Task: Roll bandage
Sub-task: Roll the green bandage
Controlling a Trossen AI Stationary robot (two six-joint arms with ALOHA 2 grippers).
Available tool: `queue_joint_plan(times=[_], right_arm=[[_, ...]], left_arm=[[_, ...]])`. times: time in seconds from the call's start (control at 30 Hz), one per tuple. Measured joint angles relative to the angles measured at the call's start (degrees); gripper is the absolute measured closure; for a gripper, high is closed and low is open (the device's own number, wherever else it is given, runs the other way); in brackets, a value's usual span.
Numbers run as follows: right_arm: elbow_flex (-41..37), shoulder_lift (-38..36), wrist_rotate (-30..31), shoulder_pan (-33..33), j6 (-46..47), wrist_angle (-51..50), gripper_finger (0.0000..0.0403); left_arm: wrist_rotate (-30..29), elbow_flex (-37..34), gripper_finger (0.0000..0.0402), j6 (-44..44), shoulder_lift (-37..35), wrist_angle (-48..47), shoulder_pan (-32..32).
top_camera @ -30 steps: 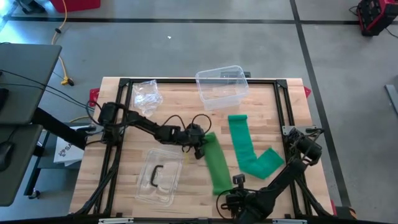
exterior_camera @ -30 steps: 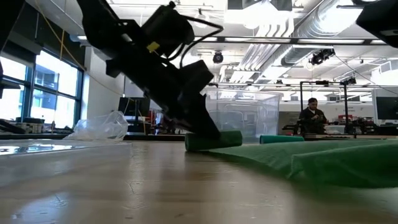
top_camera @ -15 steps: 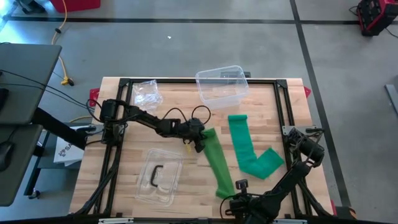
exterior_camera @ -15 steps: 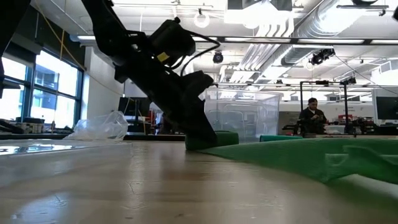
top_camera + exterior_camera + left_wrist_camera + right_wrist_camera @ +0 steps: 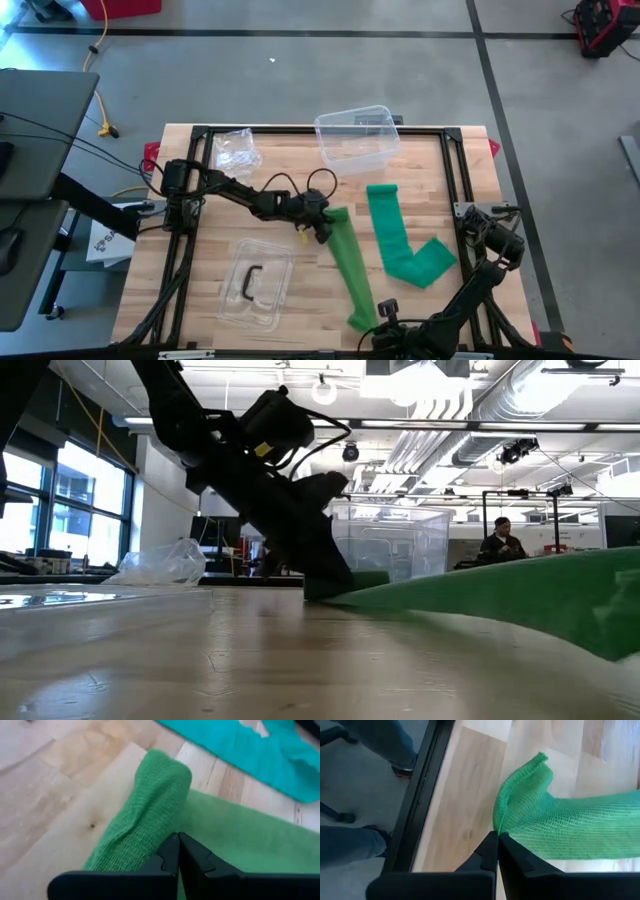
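A green bandage [image 5: 350, 268] lies as a long strip on the wooden table, its far end wound into a small roll [image 5: 150, 805]. My left gripper [image 5: 322, 232] is shut at that roll. At the table's near edge my right gripper [image 5: 497, 840] is shut on the strip's near end, which the low view shows raised off the table [image 5: 540, 600]. A teal bandage [image 5: 402, 245] lies bent on the table to the right of the green one, touched by no gripper. My left gripper has its shut fingers [image 5: 170, 852] on the roll's left end [image 5: 142, 842], slanting down from the table's left and lying along the roll. The fingertips hide how much cloth is between them. The roll rests on the table. My right gripper pinches the near end's edge [image 5: 504, 826] between its two fingertips, slanting down from the table's right. That end is lifted clear of the table, and the strip runs from it toward the roll, fairly straight.
A clear plastic box [image 5: 357, 138] stands at the far middle and a crumpled clear bag [image 5: 237, 150] at the far left. A clear lid with a black handle [image 5: 255, 283] lies near left. A person's legs [image 5: 350, 845] stand just beyond the table's near edge.
My right gripper has gone toward the table's near edge and a little up, taking the strip's near end with it. That end has lifted clear and the strip is drawn out longer and straighter. My left gripper has shifted slightly with the roll and rolled about its own axis.
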Motion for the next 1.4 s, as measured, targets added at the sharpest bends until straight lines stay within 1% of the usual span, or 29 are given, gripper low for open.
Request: queue_joint_plan(times=[0.13,0.3,0.6,0.83,1.07,1.23,1.4], right_arm=[[-0.01,0.00,-0.18,0.00,0.01,1.42,0.0403],[-0.01,0.00,-0.60,0.32,0.01,1.82,0.0403],[-0.03,0.00,-0.99,0.44,0.85,1.84,0.0403],[0.93,0.00,0.99,0.81,1.17,1.60,0.0403],[2.86,0.00,2.78,1.28,0.81,2.04,0.0403],[3.05,0.00,2.42,2.41,0.22,4.69,0.0403],[3.05,0.00,0.53,3.49,2.89,6.67,0.0403]], left_arm=[[-0.18,0.02,0.0402,-1.87,-0.11,1.23,1.71],[-0.52,0.11,0.0402,-1.37,-0.21,1.62,3.64],[-1.48,0.11,0.0402,0.44,-0.22,1.62,5.29],[-2.62,0.11,0.0402,1.70,-0.17,1.45,5.43],[-5.63,0.12,0.0402,3.65,-0.09,0.45,5.23],[-5.95,0.13,0.0402,4.23,-0.09,-0.15,5.19],[-5.95,0.13,0.0402,5.12,-0.09,-0.33,5.16]])
